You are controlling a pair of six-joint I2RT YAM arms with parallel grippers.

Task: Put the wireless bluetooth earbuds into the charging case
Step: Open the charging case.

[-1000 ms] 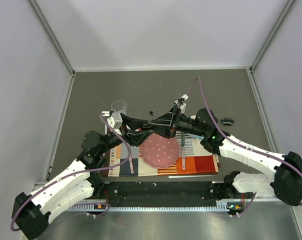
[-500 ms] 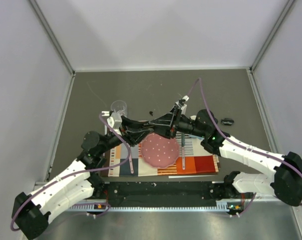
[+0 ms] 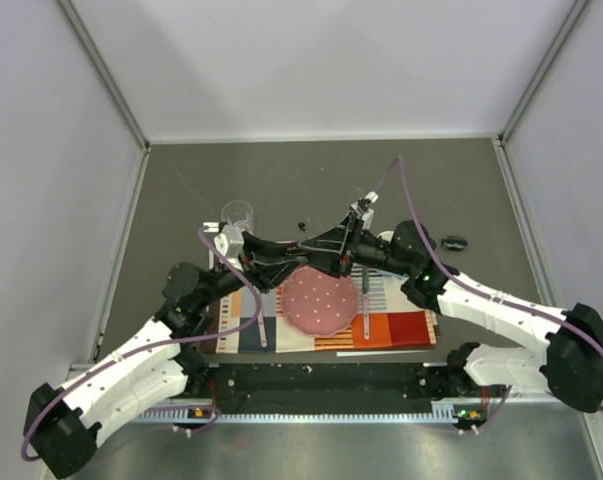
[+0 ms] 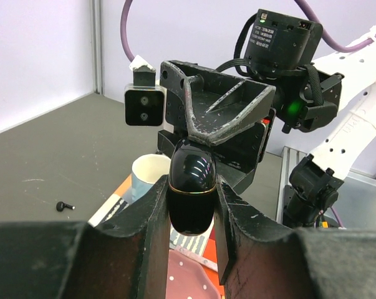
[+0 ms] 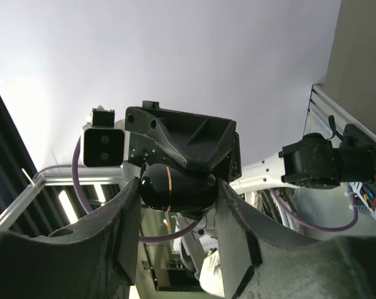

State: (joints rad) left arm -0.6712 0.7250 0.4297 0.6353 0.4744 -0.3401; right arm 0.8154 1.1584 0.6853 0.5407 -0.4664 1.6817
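Just above the far rim of the pink plate (image 3: 321, 303), both hands meet in mid-air on the charging case (image 4: 191, 180). The left hand (image 4: 192, 190) pinches it and the right hand (image 5: 178, 187) clamps it too. Its lid is shut. One tiny black earbud (image 3: 301, 223) lies on the counter (image 3: 231, 180) beyond the plate.

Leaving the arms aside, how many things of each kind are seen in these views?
charging case: 1
pink plate: 1
coloured mat: 1
clear cup: 1
pale blue mug: 1
thin sticks: 2
small black bits: 2
Total: 9
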